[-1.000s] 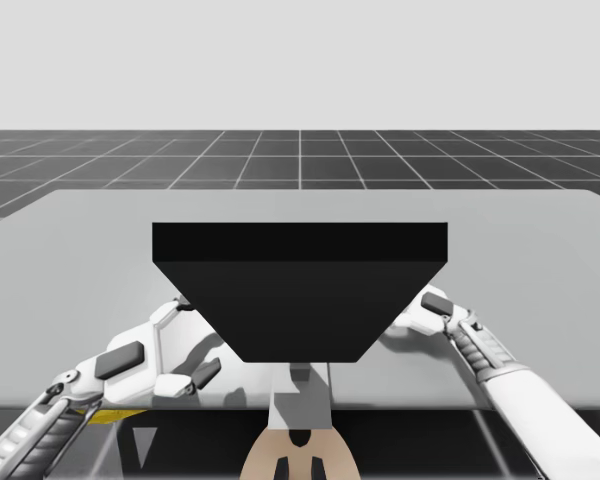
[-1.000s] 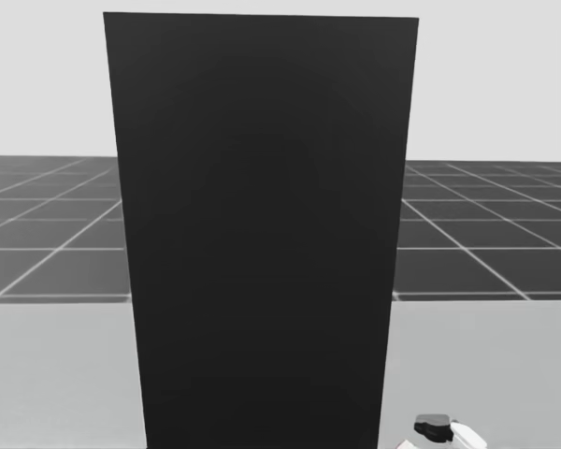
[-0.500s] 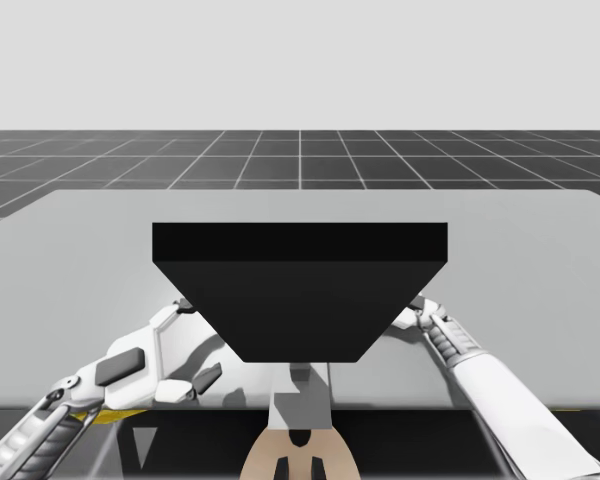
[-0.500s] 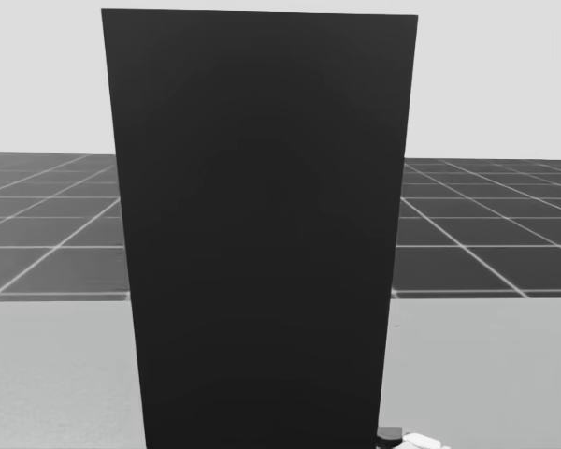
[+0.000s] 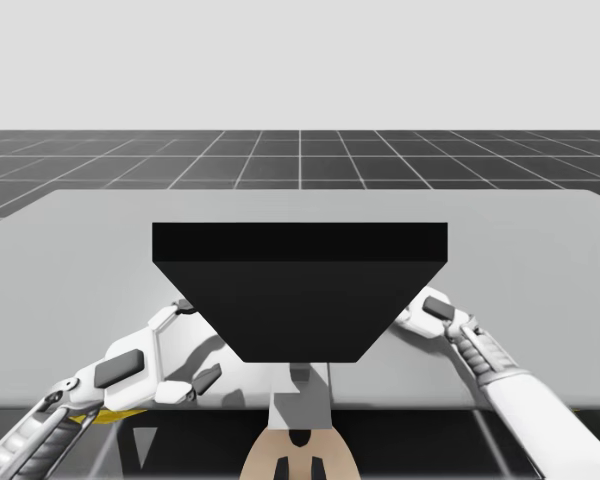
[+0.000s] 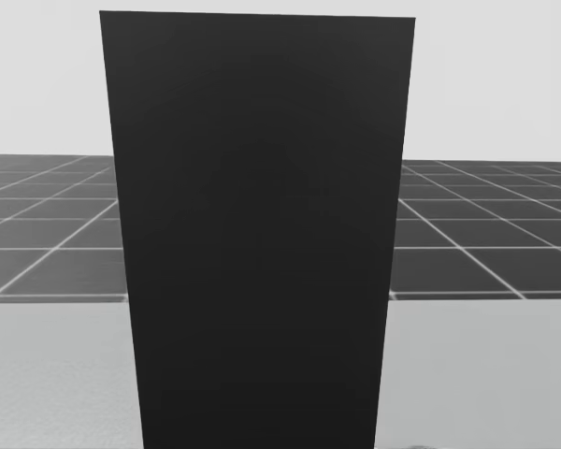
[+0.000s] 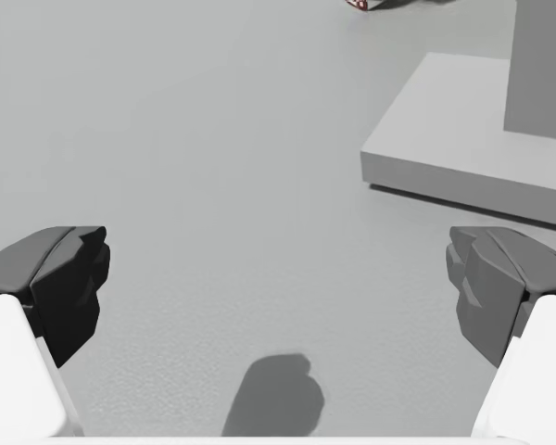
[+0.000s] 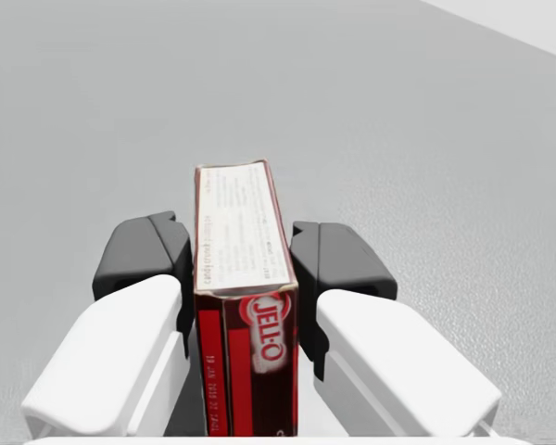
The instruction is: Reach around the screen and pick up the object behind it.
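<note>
High view, left to right: you have a pale grey table [image 5: 80, 260] on a dark gridded floor [image 5: 300, 160], with a plain light backdrop. A black screen [image 5: 300, 290] stands mid-table. The left arm enters low beside the screen's left edge. The left gripper [image 7: 278, 287] hangs over bare tabletop, fingers spread wide, nothing between them. The right arm ends at the screen's right edge. The right gripper [image 8: 239, 250] is clamped on the red box [image 8: 246, 324], a pad on each broad side.
</note>
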